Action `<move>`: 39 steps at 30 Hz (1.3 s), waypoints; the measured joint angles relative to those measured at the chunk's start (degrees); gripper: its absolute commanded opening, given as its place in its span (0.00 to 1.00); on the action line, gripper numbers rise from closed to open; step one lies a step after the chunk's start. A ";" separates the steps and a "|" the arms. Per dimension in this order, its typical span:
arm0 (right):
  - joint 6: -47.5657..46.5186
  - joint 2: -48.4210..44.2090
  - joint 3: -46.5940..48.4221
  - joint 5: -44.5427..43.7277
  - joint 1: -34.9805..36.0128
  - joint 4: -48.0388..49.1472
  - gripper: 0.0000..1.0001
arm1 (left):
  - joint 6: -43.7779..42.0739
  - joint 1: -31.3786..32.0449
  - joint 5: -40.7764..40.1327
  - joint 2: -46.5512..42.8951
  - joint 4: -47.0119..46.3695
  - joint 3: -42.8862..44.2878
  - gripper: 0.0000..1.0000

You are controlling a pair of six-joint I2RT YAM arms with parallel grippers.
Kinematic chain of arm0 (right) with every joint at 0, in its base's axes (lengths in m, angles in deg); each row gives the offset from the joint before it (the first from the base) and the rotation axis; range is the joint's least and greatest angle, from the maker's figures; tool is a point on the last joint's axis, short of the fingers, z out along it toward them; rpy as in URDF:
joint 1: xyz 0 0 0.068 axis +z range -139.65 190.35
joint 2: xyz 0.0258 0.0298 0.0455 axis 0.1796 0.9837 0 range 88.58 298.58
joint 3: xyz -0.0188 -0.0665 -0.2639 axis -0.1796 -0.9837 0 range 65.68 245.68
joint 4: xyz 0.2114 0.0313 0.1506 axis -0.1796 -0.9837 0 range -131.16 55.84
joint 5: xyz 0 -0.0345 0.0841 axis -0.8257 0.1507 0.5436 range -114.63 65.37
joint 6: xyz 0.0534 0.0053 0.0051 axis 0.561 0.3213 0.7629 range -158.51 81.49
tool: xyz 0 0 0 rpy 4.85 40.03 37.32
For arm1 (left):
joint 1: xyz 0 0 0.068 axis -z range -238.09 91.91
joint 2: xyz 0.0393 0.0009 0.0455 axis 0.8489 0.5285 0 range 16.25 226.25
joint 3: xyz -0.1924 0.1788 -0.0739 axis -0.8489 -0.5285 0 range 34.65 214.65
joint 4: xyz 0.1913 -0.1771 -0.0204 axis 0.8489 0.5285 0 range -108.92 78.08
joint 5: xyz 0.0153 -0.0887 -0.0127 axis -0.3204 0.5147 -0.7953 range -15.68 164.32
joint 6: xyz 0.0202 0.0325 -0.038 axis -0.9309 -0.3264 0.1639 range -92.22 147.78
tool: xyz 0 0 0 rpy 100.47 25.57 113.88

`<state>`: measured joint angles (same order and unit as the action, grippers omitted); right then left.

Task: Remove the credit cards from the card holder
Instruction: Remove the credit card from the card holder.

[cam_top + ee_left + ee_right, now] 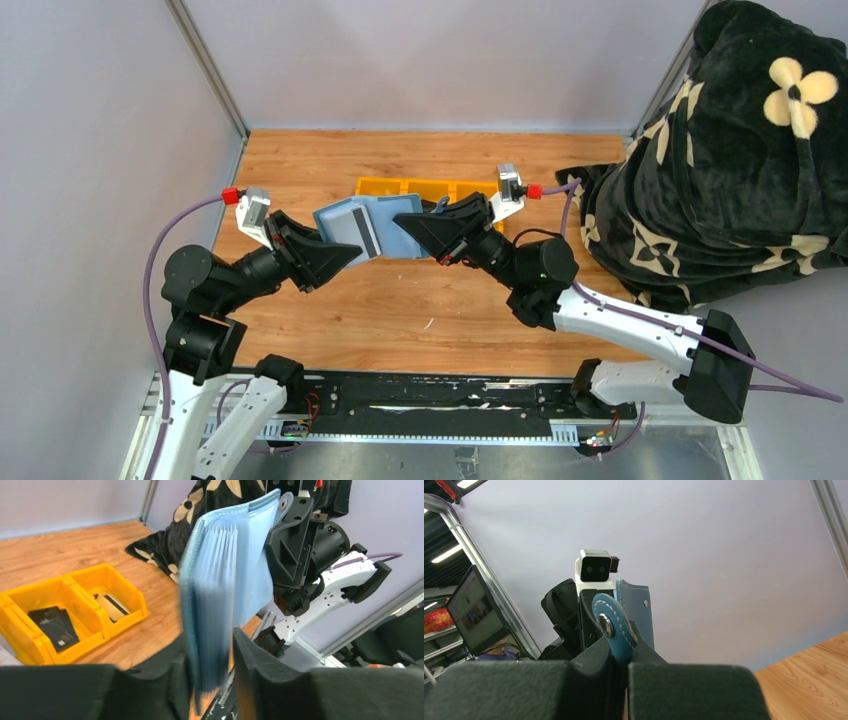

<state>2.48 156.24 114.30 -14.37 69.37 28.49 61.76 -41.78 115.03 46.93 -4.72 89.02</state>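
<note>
The card holder (392,216) is up. The right gripper (624,655), at three o'clock, pinches its tab (613,629). The left gripper (212,656), at nine o'clock, sits around its edge, but I cannot tell if it grips. The credit cards (364,232) are not out yet.

Your wooden tabletop (330,330) is boxed by plain lilac-grey walls (450,60) at 9 and 12 o'clock; a black, flower-patterned blanket (740,170) is heaped at 2 o'clock, under even, soft light.

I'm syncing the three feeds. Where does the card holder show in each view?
Top external: card holder at centre, over the wooden table.
Left wrist: card holder centre, upright.
Right wrist: card holder bottom centre, snap tab showing.
Shared landmark: wooden table.
</note>
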 measured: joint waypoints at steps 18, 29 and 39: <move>0.09 -1.31 -2.40 -1.38 -0.57 -5.11 0.78 | -9.92 0.00 0.04 3.56 8.63 6.84 0.00; -11.63 -0.66 9.11 7.37 -0.90 -26.40 0.01 | -21.86 0.00 4.20 8.04 22.25 12.96 0.00; -12.41 -1.31 8.68 8.09 -0.94 -30.45 0.00 | -21.66 0.00 5.60 7.58 22.08 12.85 0.69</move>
<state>-9.93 154.93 122.97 -6.29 68.43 -1.95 40.10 -41.78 120.62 54.51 17.35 101.87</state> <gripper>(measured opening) 0.045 0.676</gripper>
